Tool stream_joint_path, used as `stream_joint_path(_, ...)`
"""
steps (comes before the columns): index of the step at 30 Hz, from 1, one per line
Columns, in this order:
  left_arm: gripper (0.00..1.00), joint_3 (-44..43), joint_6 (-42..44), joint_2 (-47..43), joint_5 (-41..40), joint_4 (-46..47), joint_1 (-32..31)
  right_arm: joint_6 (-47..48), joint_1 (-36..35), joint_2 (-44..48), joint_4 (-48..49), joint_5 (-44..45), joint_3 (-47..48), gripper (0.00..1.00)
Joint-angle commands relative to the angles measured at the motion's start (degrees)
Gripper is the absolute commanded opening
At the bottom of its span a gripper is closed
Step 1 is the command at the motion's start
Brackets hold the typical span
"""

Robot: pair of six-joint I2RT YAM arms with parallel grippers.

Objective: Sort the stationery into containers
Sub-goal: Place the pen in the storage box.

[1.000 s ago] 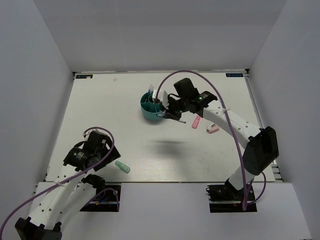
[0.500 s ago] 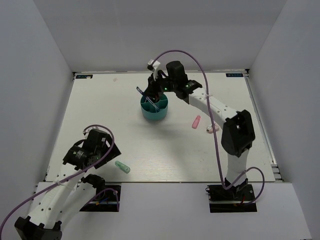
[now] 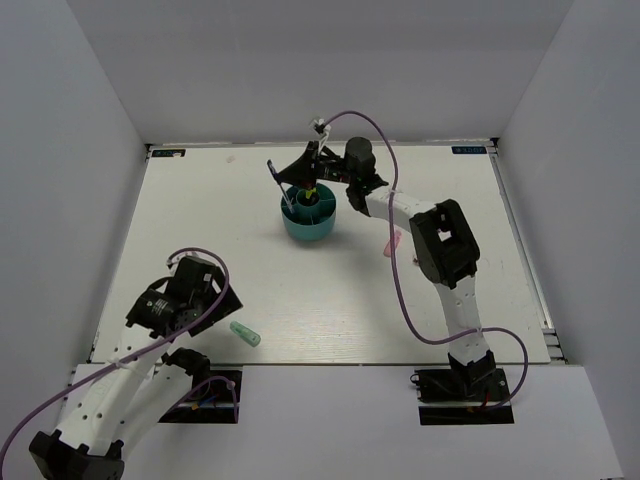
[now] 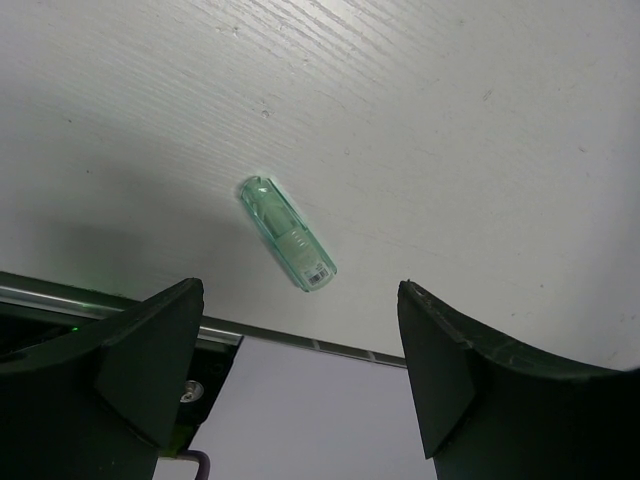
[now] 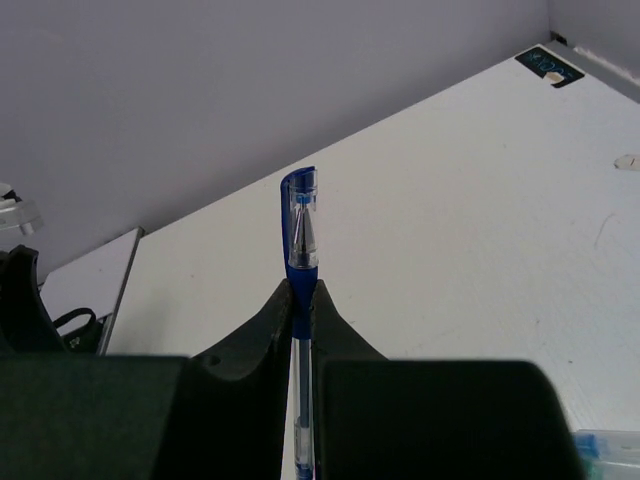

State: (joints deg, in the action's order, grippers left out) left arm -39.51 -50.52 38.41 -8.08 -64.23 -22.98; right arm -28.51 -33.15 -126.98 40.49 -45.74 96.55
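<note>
The round teal container (image 3: 308, 226) stands at the table's far middle, with a yellow-green marker top (image 3: 310, 191) showing inside it. Just above its far-left rim my right gripper (image 3: 297, 172) is shut on a thin blue pen (image 3: 277, 180). In the right wrist view the pen (image 5: 302, 235) sticks out upright past the gripper (image 5: 302, 295). A mint-green marker (image 3: 245, 333) lies near the front edge. It shows in the left wrist view (image 4: 287, 233) just beyond my open, empty left gripper (image 4: 300, 290), which in the top view (image 3: 215, 297) hovers to the marker's left.
A pink highlighter (image 3: 393, 243) lies right of the container, partly hidden behind the right arm's forearm (image 3: 440, 245). White walls enclose the table on three sides. The table's metal front edge (image 4: 260, 338) runs just below the mint-green marker.
The right arm has swung the blue pen from the container's right side up and over to its far-left rim, folding back as it went. The left arm has not moved.
</note>
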Motion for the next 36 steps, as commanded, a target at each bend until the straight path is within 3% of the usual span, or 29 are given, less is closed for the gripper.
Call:
stream_joint_path(1, 0.88, -1.80, 0.51, 0.70, -0.45, 0.68, 0.13, -5.95, 1.07, 0.15, 19.89, -3.65, -2.06, 0.00)
stream_joint_path(25, 0.88, -0.40, 0.07, 3.07, 1.92, 4.37, 0.22, 15.32, 2.82, 2.79, 21.56, -11.74, -15.78, 0.00)
stream_joint_path(26, 0.88, -0.48, -0.10, 2.98, 1.84, 4.55, 0.22, 15.50, 2.74, 3.22, 21.47, -11.92, -16.30, 0.12)
stream_joint_path(29, 0.87, -0.13, -0.54, 3.16, 1.92, 4.20, 0.22, 17.70, 2.65, 4.54, 19.64, -12.27, -18.06, 0.33)
stream_joint_path(33, 0.86, -0.04, -1.77, 4.47, 1.84, 3.76, 0.13, 19.54, 2.47, 6.12, 17.79, -12.27, -18.68, 0.40)
stream_joint_path(36, 0.79, -0.39, -2.39, 6.23, 2.80, 3.06, 0.22, 19.81, 2.47, 7.18, 16.82, -11.75, -19.12, 0.40)
